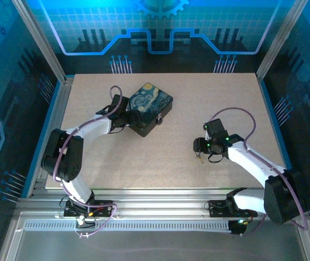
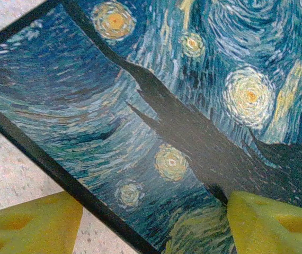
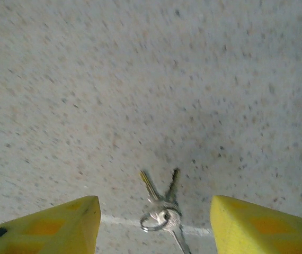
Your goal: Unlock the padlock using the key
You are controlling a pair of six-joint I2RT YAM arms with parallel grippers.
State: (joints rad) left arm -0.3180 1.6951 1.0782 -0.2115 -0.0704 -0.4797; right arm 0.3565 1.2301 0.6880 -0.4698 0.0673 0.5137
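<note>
Left gripper (image 2: 155, 211): yellow fingertips (image 2: 32, 225) spread wide and straddling the near left corner of the dark rectangular box (image 2: 156, 106) with the blue-and-yellow swirling painting on its lid. One tip sits off the box's black edge over the counter, the other over the lid. Can't tell if the pads actually press on the box. In the top view the left gripper (image 1: 126, 117) is at the box's (image 1: 150, 105) left side.

Right gripper (image 3: 155, 202): jaws partly open and holding nothing, with the yellow fingertips (image 3: 61, 225) on either side of the key and not touching it. The key (image 3: 161, 209) is a thin silvery metal sliver, bunched with a couple more on a small ring and lying flat between the tips. Blades fan away from the wrist camera.

In the top view the right gripper (image 1: 201, 154) is well to the right of the box and nearer the arm bases. The key (image 1: 199, 159) is just under it, well apart from the box.

Padlock (image 1: 159, 120): a small dark metal lump at the box's near right face. It's too small to read the shackle state.

Everything sits on the pale speckled counter (image 1: 225, 98), with the box toward the far left part of it.
</note>
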